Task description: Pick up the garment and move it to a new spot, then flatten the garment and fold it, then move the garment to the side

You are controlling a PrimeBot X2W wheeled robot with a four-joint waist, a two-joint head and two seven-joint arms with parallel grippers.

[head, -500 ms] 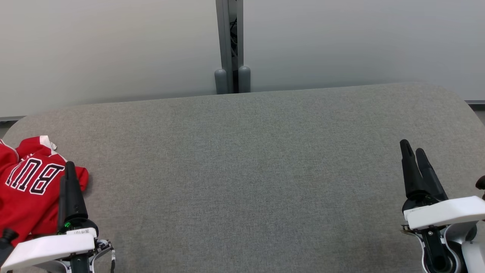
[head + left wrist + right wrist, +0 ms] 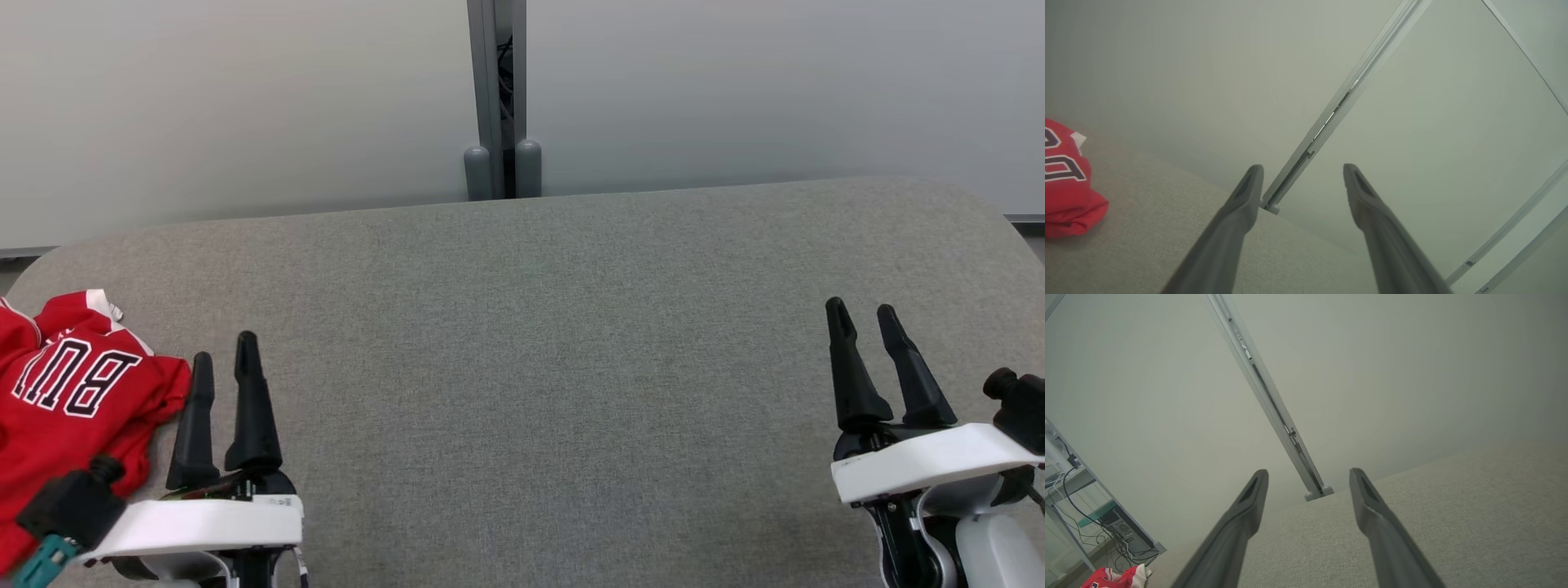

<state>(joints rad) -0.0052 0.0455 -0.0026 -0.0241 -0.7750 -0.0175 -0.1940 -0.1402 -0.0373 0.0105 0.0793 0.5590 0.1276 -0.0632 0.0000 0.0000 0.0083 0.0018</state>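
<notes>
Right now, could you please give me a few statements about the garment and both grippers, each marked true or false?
1. The red garment lies crumpled at the left end of the table. True.
2. The left gripper is shut on the garment. False: its jaws stand open with nothing between them, beside the garment.
3. The right gripper is open over bare table. True.
4. The garment is folded flat in the middle of the table. False: it is bunched up at the left end.

garment (image 2: 57, 408): red, white trim, black-and-white lettering | table (image 2: 555, 351): flecked grey fabric | wall (image 2: 245, 106): pale grey
</notes>
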